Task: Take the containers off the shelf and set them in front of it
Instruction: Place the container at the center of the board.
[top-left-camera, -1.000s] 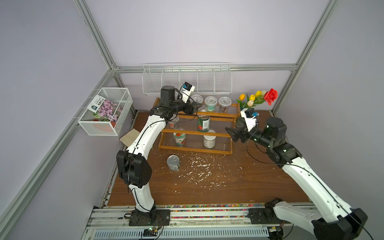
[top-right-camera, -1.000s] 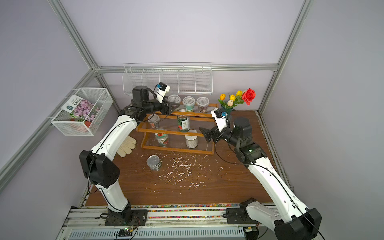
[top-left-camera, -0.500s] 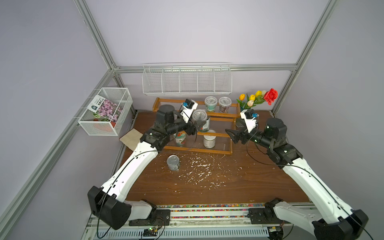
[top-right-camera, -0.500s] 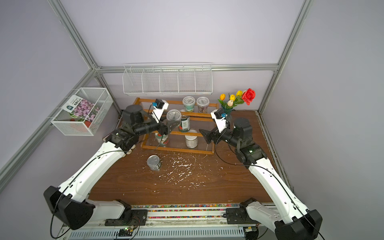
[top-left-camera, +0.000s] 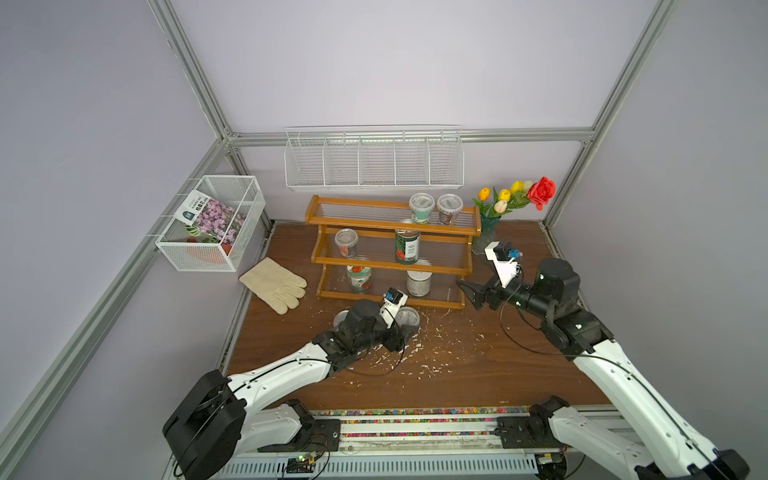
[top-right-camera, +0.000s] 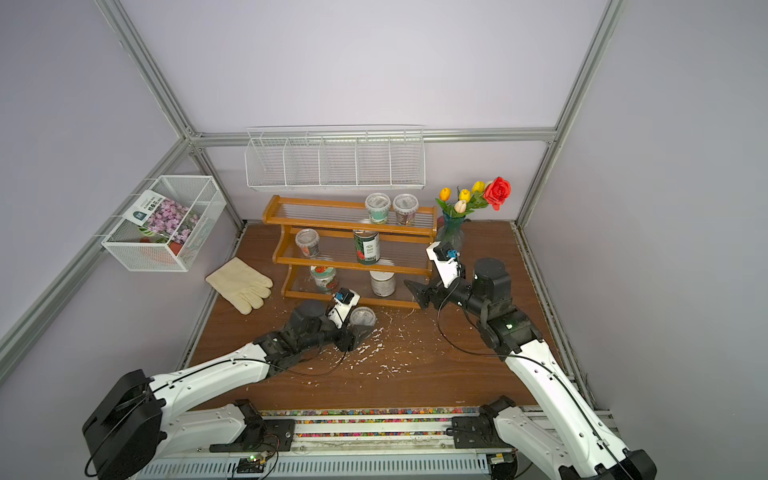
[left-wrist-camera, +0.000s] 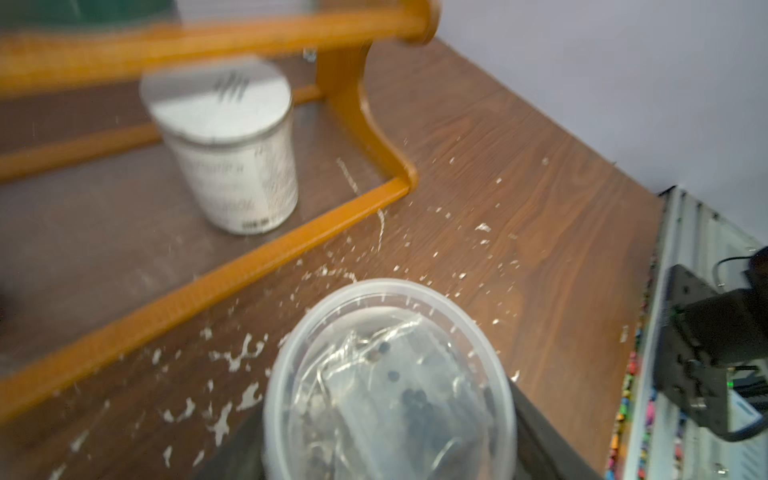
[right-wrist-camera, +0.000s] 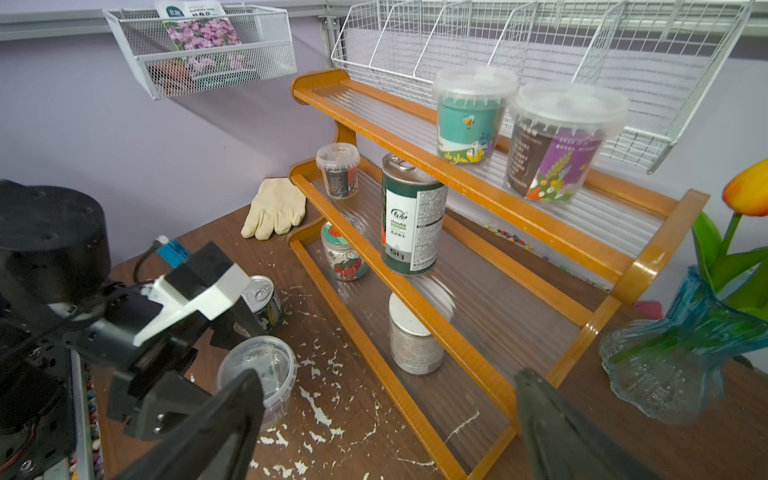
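**Inspector A:** Left side first. What do we record?

**Inspector B:** We find the left gripper (right-wrist-camera: 239, 359) pinching a clear lidded cup (top-left-camera: 406, 318), one finger against each side of its wall. The cup sits low over the table (top-left-camera: 478, 374), just in front of the shelf (top-left-camera: 374, 264) and near its bottom rail. We cannot tell whether its base touches the wood.

**Inspector A:** And the right?

**Inspector B:** We note the right gripper (top-left-camera: 467, 294) with its fingers spread wide and nothing between them. It hangs just off the end of the shelf on the side of the vase (top-left-camera: 487, 227).

**Inspector A:** What else do we find off the shelf?

**Inspector B:** We log a short tin can (right-wrist-camera: 264, 305) upright on the table, just beside the left gripper.

**Inspector A:** And on the shelf?

**Inspector B:** We count six.
- **Top tier:** a teal-labelled cup (top-left-camera: 421, 208) and a purple-labelled cup (top-left-camera: 449, 209), side by side.
- **Middle tier:** a small cup (top-left-camera: 346, 243) toward the end by the glove (top-left-camera: 274, 284), and a tall tin can (top-left-camera: 407, 248) near the centre.
- **Bottom tier:** a strawberry-lid jar (top-left-camera: 359, 278) and a white-lid jar (top-left-camera: 417, 283), set apart.
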